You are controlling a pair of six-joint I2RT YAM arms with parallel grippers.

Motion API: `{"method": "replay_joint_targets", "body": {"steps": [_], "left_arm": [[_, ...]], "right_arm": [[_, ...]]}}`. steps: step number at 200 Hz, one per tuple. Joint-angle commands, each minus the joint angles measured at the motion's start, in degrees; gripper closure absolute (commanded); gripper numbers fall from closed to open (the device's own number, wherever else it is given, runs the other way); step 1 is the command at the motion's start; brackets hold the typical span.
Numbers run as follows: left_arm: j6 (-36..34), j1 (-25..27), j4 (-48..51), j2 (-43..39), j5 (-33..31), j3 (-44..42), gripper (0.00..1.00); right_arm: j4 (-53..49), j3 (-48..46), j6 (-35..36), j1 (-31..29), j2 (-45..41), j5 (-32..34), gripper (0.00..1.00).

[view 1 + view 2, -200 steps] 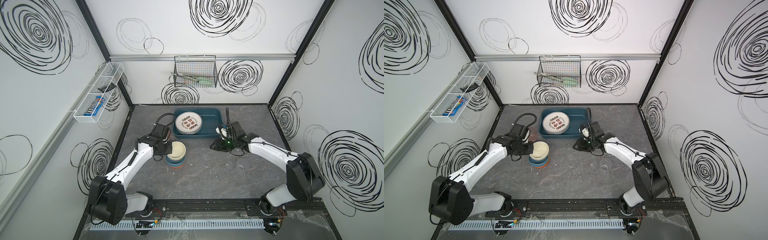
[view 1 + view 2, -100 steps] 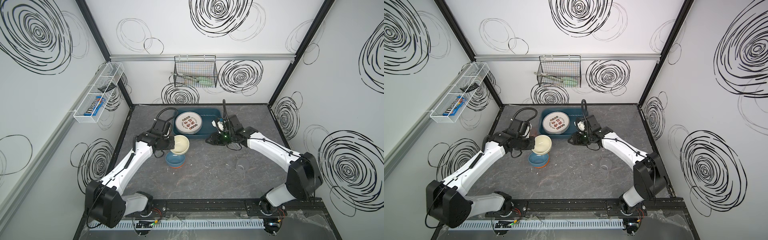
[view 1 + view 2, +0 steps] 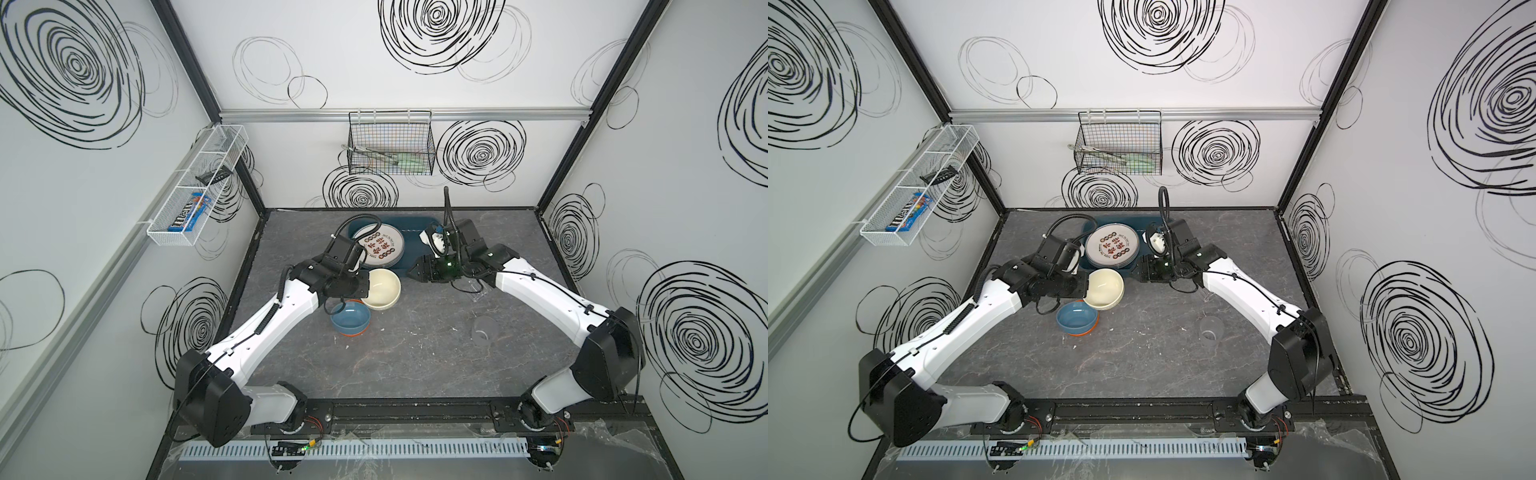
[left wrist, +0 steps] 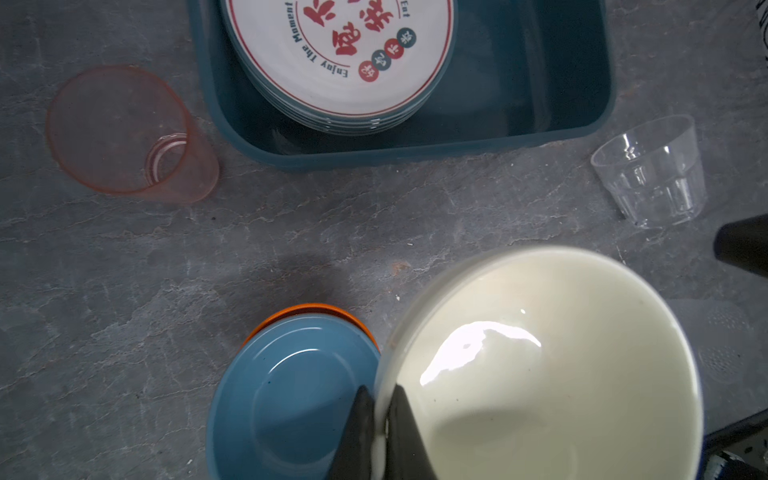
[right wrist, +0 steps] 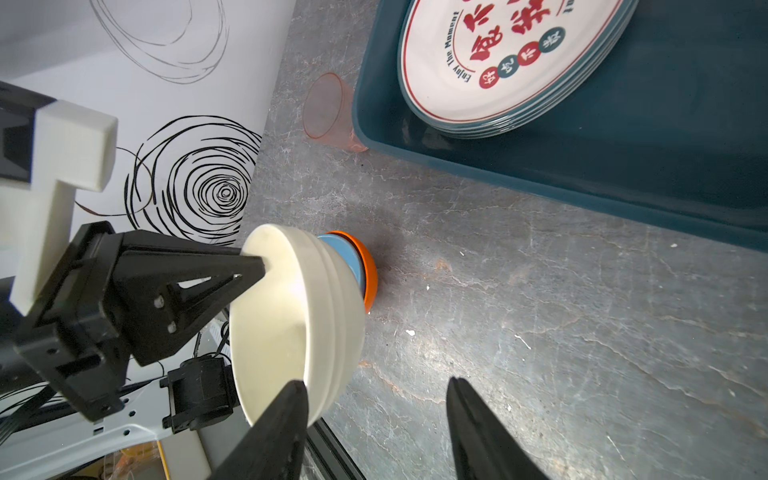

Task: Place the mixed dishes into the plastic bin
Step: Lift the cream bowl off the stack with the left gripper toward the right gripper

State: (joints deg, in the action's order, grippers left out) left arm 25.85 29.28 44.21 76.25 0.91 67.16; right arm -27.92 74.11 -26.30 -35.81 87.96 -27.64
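Cream bowl hangs tilted, its rim pinched by left fingers; right fingers spread nearby; bin floor beside plates lies open.

Robot lab test cell; white panel walls with black swirls, black frame posts. Left arm and right arm mounted on a base rail.

**Colours and patterns**

The table is grey with pale veins. The dark teal bin holds white plates ringed in red, with red characters and red and blue dots. There is a cream bowl, a blue bowl and an orange bowl. One cup is pink, and the other cup is clear. The white walls bear black swirls.
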Motion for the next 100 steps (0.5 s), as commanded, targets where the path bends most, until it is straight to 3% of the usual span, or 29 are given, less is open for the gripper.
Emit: {"method": "replay_joint_targets", "body": {"steps": [1,58,100], "left_arm": [[2.3,1.6,-3.7,0.7,-0.3,3.1,1.00],[3.9,5.2,-5.1,2.8,-1.0,4.3,1.00],[4.6,6.0,-5.4,3.3,-0.9,4.5,1.00]], "right_arm": [[-1.8,1.4,-0.1,-0.7,0.7,-0.4,0.42],[-1.7,1.1,-0.3,-1.9,2.8,-0.9,0.46],[-2.0,0.7,0.0,-2.2,4.1,0.0,0.56]]}}
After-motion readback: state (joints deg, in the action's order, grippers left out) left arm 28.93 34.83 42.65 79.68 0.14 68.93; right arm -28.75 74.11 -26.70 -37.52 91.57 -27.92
